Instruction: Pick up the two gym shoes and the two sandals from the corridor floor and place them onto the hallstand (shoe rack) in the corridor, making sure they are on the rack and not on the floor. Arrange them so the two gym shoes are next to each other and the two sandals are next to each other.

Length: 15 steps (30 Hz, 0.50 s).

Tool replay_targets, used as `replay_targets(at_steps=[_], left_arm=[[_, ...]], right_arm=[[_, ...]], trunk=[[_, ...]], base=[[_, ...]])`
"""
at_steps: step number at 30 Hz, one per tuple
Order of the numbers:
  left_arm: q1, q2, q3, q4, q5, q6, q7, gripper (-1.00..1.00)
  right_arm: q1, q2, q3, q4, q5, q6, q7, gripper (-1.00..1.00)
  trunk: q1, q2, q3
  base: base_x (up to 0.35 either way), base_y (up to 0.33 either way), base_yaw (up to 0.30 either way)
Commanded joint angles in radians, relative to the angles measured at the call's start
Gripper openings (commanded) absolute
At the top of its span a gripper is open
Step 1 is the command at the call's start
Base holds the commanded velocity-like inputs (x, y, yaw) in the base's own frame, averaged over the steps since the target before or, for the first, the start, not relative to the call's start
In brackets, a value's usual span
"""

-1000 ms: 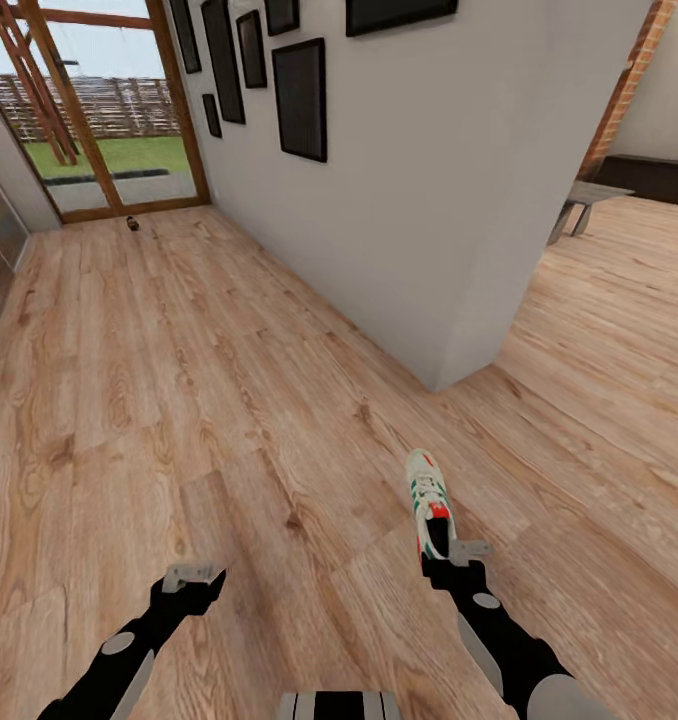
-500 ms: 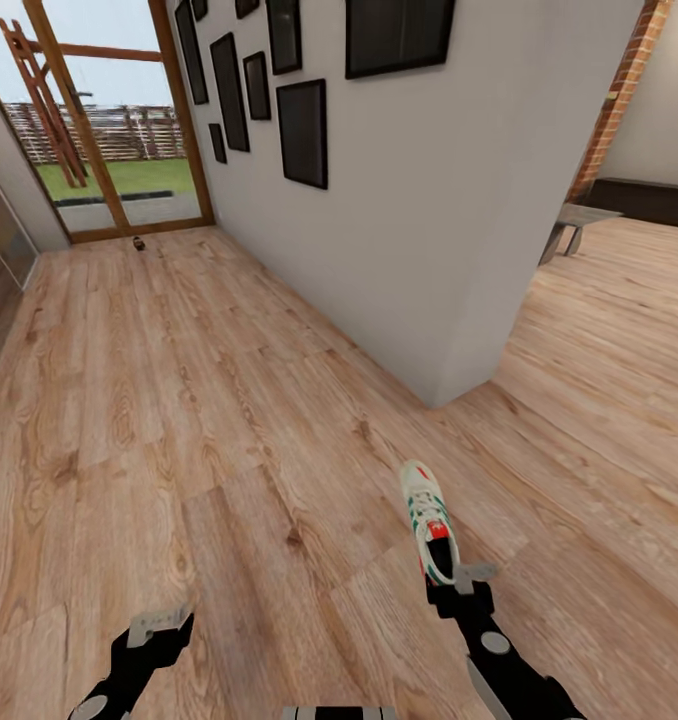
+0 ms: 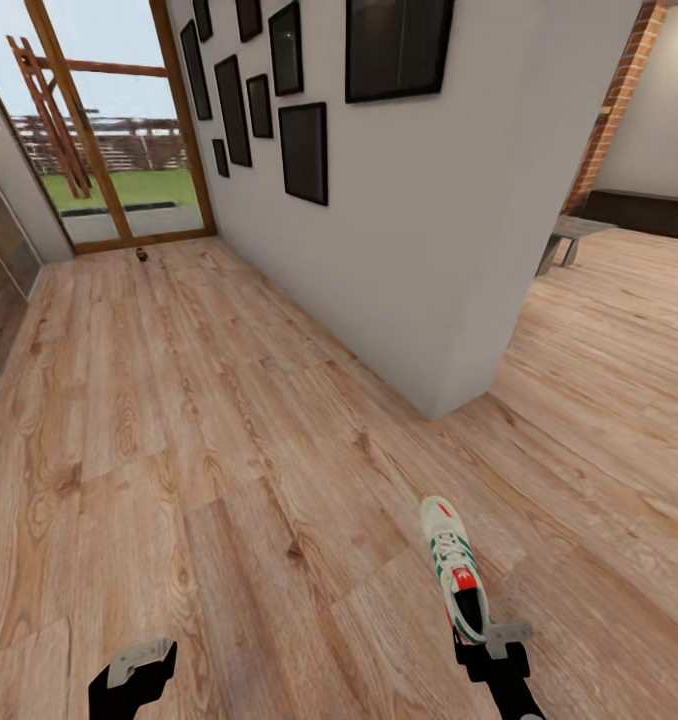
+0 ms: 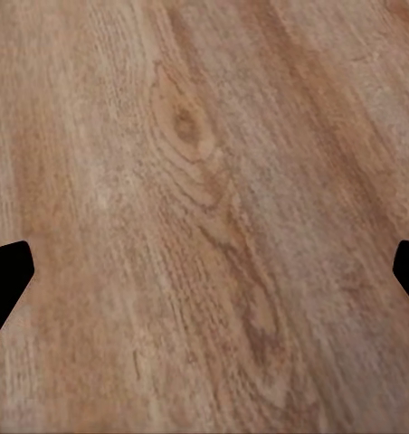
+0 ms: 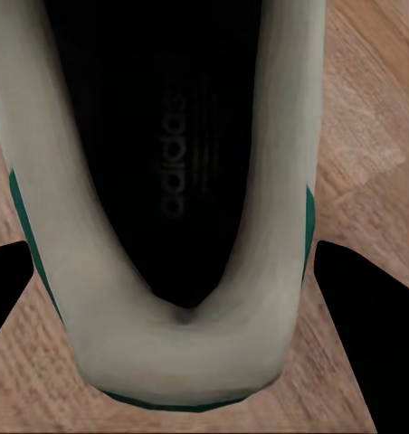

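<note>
A white gym shoe (image 3: 453, 572) with green stripes and a red tongue label hangs just above the corridor floor (image 3: 179, 400), toe pointing away from me. My right gripper (image 3: 489, 640) is shut on its heel. In the right wrist view the two dark fingers flank the shoe's heel (image 5: 168, 181). My left gripper (image 3: 139, 665) is low at the left, open and holding nothing, with only wood planks (image 4: 204, 181) under it. A small dark object (image 3: 141, 254) lies far off by the glass door, too small to identify. The hallstand is out of view.
A white wall with black picture frames (image 3: 304, 150) runs along the corridor's right and ends in a corner (image 3: 449, 405) ahead of the shoe. A wooden-framed glass door (image 3: 109, 180) closes the far end. Beyond the corner stands a grey bench (image 3: 569, 235).
The head view has shifted, so the door and wall sit differently. Both grippers now show lower in the picture, and the right one still holds the gym shoe by its heel.
</note>
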Motion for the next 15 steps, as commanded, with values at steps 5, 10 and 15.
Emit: replay_targets(at_steps=[5, 10, 15], left_arm=[[0.000, -0.001, -0.003, 0.001, 0.006, -0.002, -0.002, 1.00], [0.000, -0.002, -0.004, 0.002, 0.007, -0.002, -0.002, 1.00], [0.000, -0.003, -0.004, 0.002, 0.007, -0.003, -0.002, 1.00]], right_arm=[[-0.001, 0.000, 0.009, 0.012, -0.007, -0.003, -0.004, -1.00], [-0.001, 0.000, 0.009, 0.023, -0.006, -0.003, -0.002, -1.00], [-0.001, 0.000, 0.009, 0.031, -0.006, -0.002, -0.001, -1.00]], trunk=[[0.000, 0.000, 0.003], [0.000, 0.000, 0.010], [0.000, 0.000, 0.018]], base=[[0.000, 0.000, 0.000], [0.000, 0.000, 0.000], [0.000, 0.000, 0.000]])
